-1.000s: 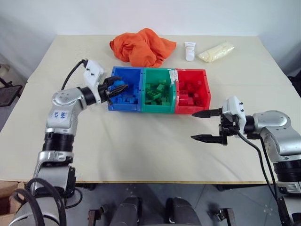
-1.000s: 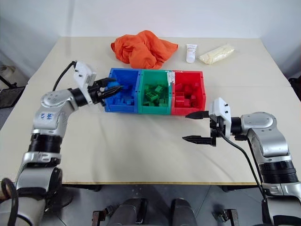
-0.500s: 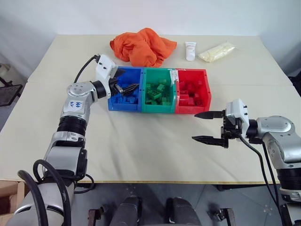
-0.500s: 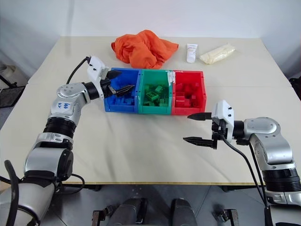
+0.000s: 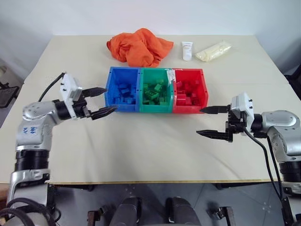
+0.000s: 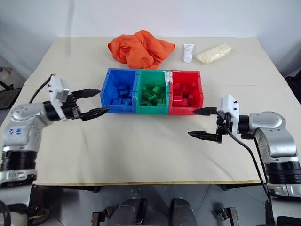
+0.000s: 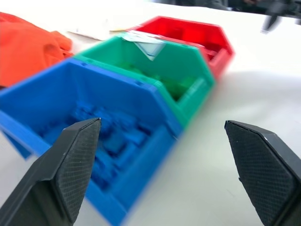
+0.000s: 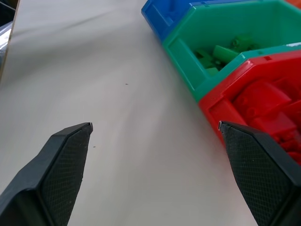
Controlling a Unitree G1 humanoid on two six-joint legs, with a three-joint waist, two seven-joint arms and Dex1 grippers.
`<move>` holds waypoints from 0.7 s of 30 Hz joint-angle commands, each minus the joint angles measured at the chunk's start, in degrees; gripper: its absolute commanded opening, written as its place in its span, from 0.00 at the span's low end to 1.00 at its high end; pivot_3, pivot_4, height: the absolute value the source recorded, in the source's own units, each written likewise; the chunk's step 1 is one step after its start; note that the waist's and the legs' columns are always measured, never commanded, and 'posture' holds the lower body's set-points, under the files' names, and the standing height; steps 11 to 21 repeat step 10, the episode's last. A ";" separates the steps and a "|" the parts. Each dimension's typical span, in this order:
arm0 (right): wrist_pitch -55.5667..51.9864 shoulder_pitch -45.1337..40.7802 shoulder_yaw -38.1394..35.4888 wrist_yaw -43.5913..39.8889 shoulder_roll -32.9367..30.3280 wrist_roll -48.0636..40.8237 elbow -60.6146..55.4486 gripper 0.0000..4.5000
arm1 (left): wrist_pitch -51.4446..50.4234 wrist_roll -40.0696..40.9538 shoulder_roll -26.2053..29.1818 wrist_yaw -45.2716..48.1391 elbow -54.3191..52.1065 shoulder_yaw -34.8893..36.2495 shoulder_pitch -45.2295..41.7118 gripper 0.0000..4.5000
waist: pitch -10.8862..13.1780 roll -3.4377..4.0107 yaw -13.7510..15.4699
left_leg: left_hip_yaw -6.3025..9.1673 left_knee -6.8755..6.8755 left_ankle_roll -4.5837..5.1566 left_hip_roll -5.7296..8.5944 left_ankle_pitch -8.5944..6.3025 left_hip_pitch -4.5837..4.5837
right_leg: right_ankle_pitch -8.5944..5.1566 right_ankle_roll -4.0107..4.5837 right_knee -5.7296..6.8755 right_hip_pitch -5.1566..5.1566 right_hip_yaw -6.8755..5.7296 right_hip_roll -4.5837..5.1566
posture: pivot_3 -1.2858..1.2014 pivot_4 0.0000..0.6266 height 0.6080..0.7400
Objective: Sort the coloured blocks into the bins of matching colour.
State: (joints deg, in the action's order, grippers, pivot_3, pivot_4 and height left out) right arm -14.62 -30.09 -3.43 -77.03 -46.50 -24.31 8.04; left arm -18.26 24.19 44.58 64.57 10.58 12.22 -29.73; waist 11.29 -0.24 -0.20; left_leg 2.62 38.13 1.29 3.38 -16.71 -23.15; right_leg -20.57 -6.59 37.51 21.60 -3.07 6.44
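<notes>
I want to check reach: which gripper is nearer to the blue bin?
Left. The left gripper is open just beside the blue bin; the right gripper is open beyond the red bin.

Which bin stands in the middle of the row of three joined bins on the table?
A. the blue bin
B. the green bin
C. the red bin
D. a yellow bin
B. The green bin stands between the blue bin on the robot's left and the red bin on its right, all three joined in one row on the table.
</notes>
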 commanded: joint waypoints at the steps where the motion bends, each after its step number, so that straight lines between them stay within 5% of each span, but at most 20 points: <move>1: 2.78 -1.34 -1.65 -1.43 -2.05 0.88 3.50 1.00 | 0.09 1.85 4.28 1.62 -2.92 5.15 4.10 0.99 | 0.00 0.00 0.16 | 0.01 -0.01 0.00 -0.01 0.00 0.00 | 0.00 0.00 -0.02 0.00 0.00 -0.01 | 0.52 0.24 1.00; 5: 5.33 -2.05 -1.68 -2.50 -3.15 2.40 8.20 1.00 | 0.73 2.39 7.72 2.07 -1.51 9.38 8.93 0.99 | 0.00 0.00 0.23 | 0.02 -0.03 0.01 0.01 0.00 -0.01 | 0.00 0.00 -0.06 -0.02 0.03 0.01 | 0.52 0.24 1.00; 21: 5.64 -2.01 -1.57 -1.89 -2.39 2.29 8.37 1.00 | 0.04 3.44 7.35 1.54 -2.37 10.26 10.18 0.99 | 0.01 0.01 0.17 | 0.00 -0.03 0.01 0.01 0.00 -0.01 | 0.00 0.00 -0.07 -0.03 0.04 0.02 | 0.52 0.24 1.00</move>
